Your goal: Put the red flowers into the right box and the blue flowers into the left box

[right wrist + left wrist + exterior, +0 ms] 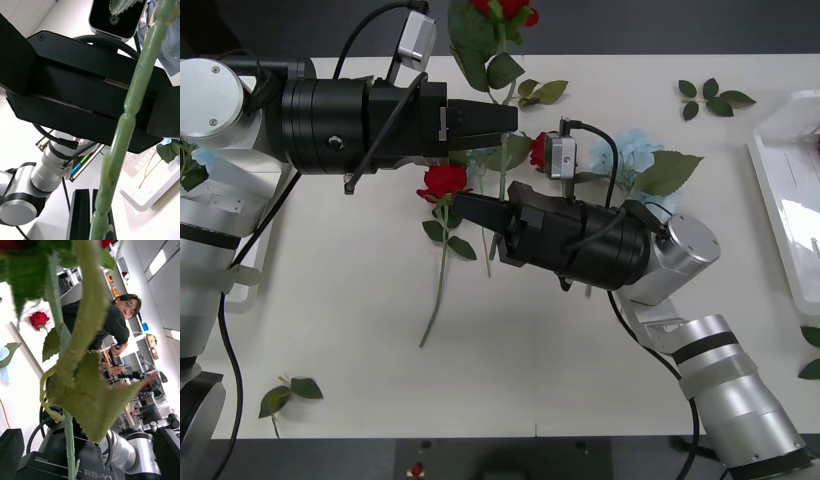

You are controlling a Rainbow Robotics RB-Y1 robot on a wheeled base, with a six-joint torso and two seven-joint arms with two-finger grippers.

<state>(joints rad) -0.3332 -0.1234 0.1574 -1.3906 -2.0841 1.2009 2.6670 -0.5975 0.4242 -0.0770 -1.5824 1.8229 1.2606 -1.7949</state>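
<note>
The right gripper [465,207] sits at the centre of the front view, pointing toward the frame's left, clenched on the green stem of a red flower [505,10]. In the right wrist view its black fingers [80,213] stand pressed together at the bottom edge with the stem [127,123] rising from them. From the grip the stem climbs toward the top of the front frame. The bloom and its broad leaves loom large at the top edge, well above the table [350,330].

Just above the right gripper in the front view, the left gripper [510,120] reaches in from the upper left and is released. In the left wrist view its fingers [11,450] sit at the two bottom corners, and the same stem and a big serrated leaf [90,397] run up between them. I cannot tell whether either finger touches the stem.

A second red flower [445,180] lies on the table just left of the right gripper's tips, its stem trailing toward the lower left. A third red bloom [538,150] shows beside the right wrist camera. A blue flower [635,150] lies right of centre, partly behind the right arm.

The right box [785,190] lies at the right edge of the front frame. The left box [265,225] is at the left edge, mostly under the left arm, with a bit of blue [204,158] above it. Loose leaf sprigs [715,97] lie at the upper right, and another lies at the lower left
</note>
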